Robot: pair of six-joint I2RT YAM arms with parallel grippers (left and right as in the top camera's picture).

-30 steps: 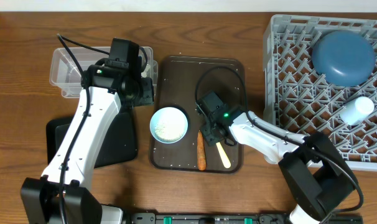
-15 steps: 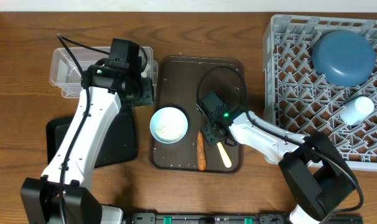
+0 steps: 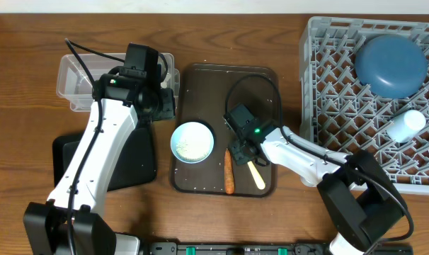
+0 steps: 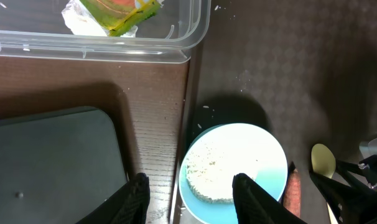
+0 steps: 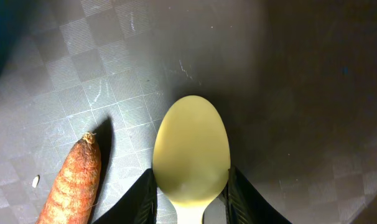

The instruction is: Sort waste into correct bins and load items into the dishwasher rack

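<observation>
Nearest, the right claw (image 5: 190, 204) was narrow and seemed to pinch the bowl end of the pale yellow spoon (image 5: 191, 149). That was likely so it could carry the spoon to the rack. The spoon was smooth and egg-shaped and lay on the bumpy brown tray (image 3: 207, 79). A rough orange carrot (image 5: 73, 182) lay at its 9 o'clock. At its 10 o'clock sat the round light blue bowl (image 3: 192, 142) with rice (image 4: 216, 177) inside. The left claw (image 4: 191, 198) hung up and to the left of the bowl, half wide, holding nothing. Farther off, the clear tub (image 3: 73, 79) held the shiny wrapper (image 4: 117, 11). At the tray's 3 o'clock, the grey peg rack (image 3: 328, 106) held the blue plate (image 3: 391, 64).
</observation>
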